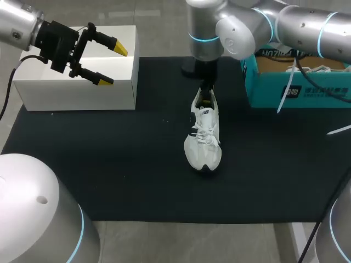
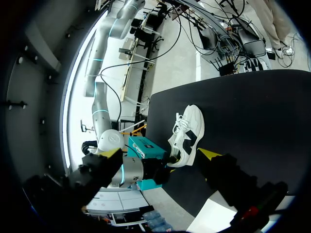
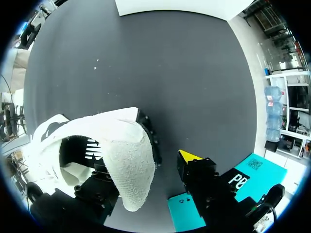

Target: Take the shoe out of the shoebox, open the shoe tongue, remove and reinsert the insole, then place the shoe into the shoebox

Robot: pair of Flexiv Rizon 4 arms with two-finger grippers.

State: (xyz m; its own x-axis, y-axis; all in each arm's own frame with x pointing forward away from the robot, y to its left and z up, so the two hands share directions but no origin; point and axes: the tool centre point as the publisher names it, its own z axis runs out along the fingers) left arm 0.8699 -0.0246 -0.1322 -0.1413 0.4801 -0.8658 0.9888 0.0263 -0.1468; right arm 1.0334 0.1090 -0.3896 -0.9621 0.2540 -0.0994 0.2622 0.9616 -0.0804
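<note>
Shoe out on mat, R gripper at its heel
Shoe (image 1: pixel 204 137) upright mid black mat (image 1: pixel 109 164), teal shoebox (image 1: pixel 296 90) behind at R. R gripper (image 1: pixel 207 90) fingers spread, straddling heel; L gripper (image 1: pixel 112 64) gaping above white box (image 1: pixel 77 90).

Shoe (image 1: pixel 203 137): upper was white, laces white; black side patches, black at toe sole.
Shoe heel: was white, fine pebbled texture.
Mat (image 1: pixel 109 175): plain black, a few pale specks.
Box far L (image 1: pixel 77 90): plain white.
Shoebox far R (image 1: pixel 299 90): teal w/ white + black print; inside looked tan.
L gripper (image 1: pixel 113 64): black body, yellow tips.
R gripper (image 1: pixel 207 90): black; its one visible fingertip (image 3: pixel 187 156) was yellow.
L arm (image 1: pixel 16 24), R arm (image 1: pixel 258 27): both silver-grey w/ cyan light rings.
Floor (image 1: pixel 192 241) around mat: grey.
</note>
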